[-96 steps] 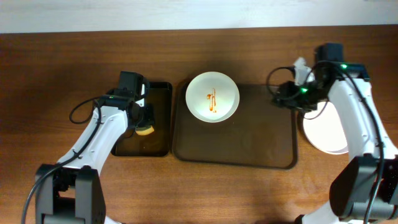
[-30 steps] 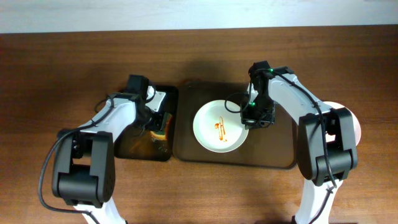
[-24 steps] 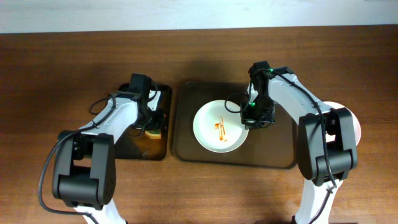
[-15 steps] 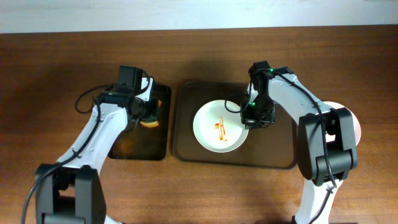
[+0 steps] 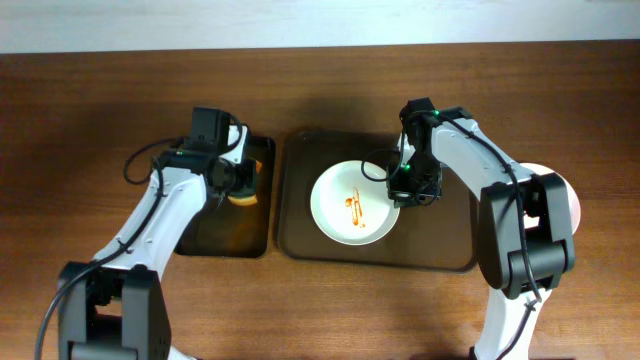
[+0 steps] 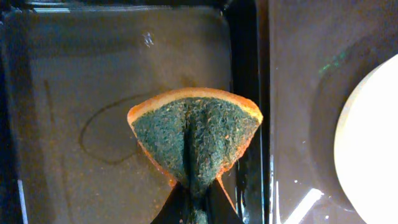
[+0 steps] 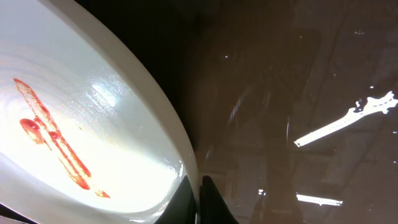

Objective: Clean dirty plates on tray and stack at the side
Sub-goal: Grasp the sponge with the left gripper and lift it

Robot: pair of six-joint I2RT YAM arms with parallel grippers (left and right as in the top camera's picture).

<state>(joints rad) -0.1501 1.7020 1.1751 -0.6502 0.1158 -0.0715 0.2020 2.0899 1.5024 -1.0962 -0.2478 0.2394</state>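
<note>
One white plate (image 5: pixel 345 210) with an orange-red sauce squiggle (image 5: pixel 354 203) lies on the dark brown tray (image 5: pixel 440 240), left of its middle. My right gripper (image 5: pixel 401 189) is shut on the plate's right rim. In the right wrist view the rim (image 7: pixel 174 134) runs between the fingertips of the right gripper (image 7: pixel 198 194). My left gripper (image 5: pixel 236 186) hangs over the small black tray (image 5: pixel 215 235), shut on a folded sponge (image 6: pixel 194 140) with a green scouring face and an orange edge. The sponge is pinched at its base in the left gripper (image 6: pixel 196 208).
At the table's right side, a white plate (image 5: pixel 567 205) shows as a sliver behind my right arm. In the left wrist view the black tray's wet floor (image 6: pixel 68 93) lies under the sponge, with the brown tray (image 6: pixel 298 68) and the plate's edge (image 6: pixel 373 155) to its right.
My left gripper has carried the sponge a little forward and to the right over the black tray. The right gripper has come down and shut on the plate's rim, and the plate has shifted on the tray.
</note>
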